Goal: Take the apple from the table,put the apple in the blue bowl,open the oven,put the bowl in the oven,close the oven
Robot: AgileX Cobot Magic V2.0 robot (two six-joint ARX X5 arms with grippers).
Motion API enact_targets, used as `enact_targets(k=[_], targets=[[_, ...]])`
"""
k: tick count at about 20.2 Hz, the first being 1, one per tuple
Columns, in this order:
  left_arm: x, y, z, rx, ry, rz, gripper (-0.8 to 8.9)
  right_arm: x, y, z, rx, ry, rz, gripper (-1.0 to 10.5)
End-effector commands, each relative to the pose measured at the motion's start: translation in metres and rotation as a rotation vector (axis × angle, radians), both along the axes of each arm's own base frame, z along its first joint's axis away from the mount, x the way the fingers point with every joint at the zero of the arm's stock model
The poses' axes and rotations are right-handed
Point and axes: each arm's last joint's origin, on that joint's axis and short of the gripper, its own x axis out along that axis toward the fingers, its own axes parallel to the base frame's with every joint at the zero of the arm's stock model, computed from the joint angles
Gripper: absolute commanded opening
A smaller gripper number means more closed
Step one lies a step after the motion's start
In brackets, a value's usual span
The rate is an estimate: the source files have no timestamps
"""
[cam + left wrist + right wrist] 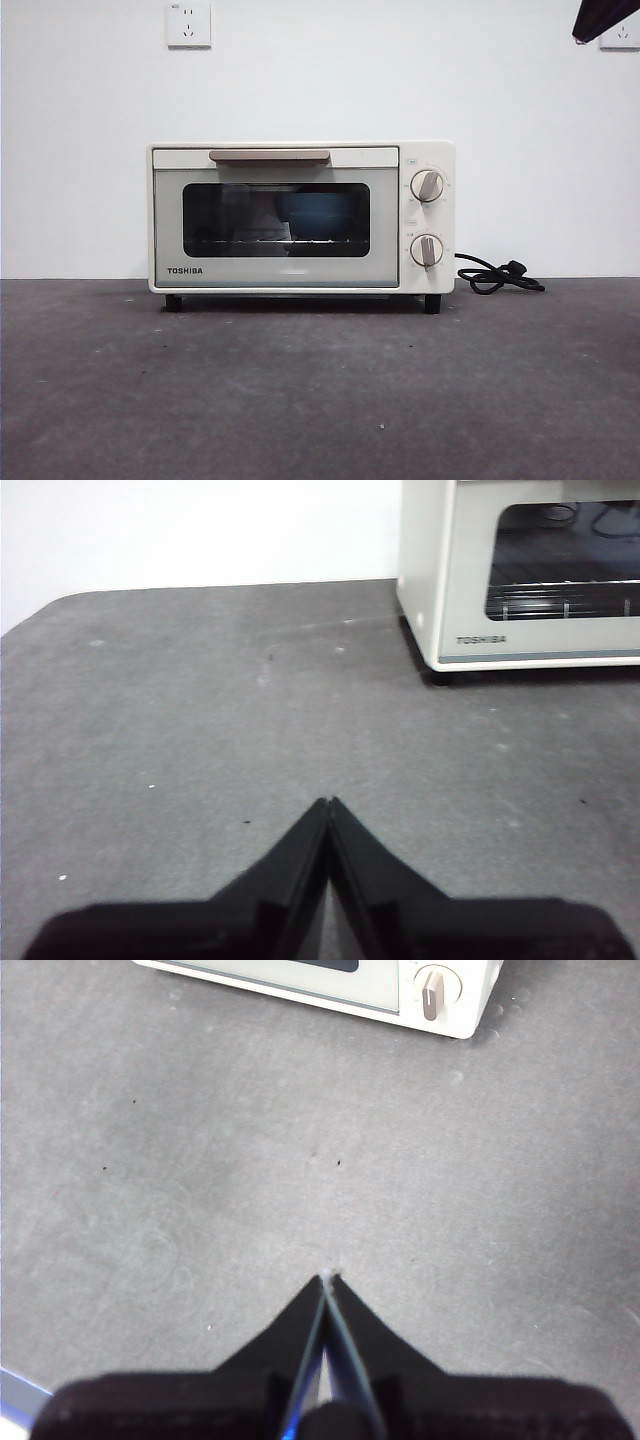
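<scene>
The cream oven (pixel 300 272) stands at the back of the table (pixel 320 400) with its glass door closed and the beige handle (pixel 269 156) at the top. Through the glass, the blue bowl (pixel 318 215) sits on the rack inside. The apple is hidden from all views. My left gripper (pixel 329 802) hovers shut and empty over bare table, with the oven (pixel 470 570) off to one side ahead. My right gripper (pixel 327 1278) is also shut and empty above the table, short of the oven's knob end (pixel 440 990). A black arm tip (pixel 605 18) shows at the top right corner of the front view.
A black cord with its plug (pixel 500 276) lies on the table to the right of the oven. Two knobs (pixel 427 185) sit on the oven's right panel. Wall sockets (pixel 188 24) are high on the white wall behind.
</scene>
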Motion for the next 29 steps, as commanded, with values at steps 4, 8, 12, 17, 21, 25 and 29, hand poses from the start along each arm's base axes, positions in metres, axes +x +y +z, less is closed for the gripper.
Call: enact_targets(k=[4, 8, 12, 17, 21, 25, 29], targets=[[0.0, 0.004, -0.002, -0.002, -0.005, 0.083, -0.04, 0.0, 0.0, -0.003, 0.0, 0.008, -0.004, 0.0], [0.001, 0.0, -0.002, -0.018, -0.009, -0.018, -0.04, 0.0, 0.0, -0.003, 0.0, 0.008, -0.004, 0.0], [0.001, 0.0, -0.002, -0.019, -0.002, -0.022, -0.04, 0.0, 0.0, -0.003, 0.0, 0.008, -0.004, 0.0], [0.001, 0.0, -0.003, -0.019, 0.0, -0.022, -0.04, 0.0, 0.0, -0.003, 0.0, 0.008, -0.004, 0.0], [0.001, 0.0, -0.003, -0.019, 0.001, -0.022, -0.04, -0.005, -0.005, 0.001, -0.002, -0.021, -0.02, 0.0], [0.001, 0.0, -0.003, -0.019, 0.002, -0.022, -0.04, -0.021, -0.034, 0.014, -0.073, -0.241, -0.075, 0.0], [0.001, 0.0, -0.003, -0.019, 0.002, -0.022, -0.04, -0.03, -0.067, -0.024, -0.049, -0.397, -0.305, 0.0]])
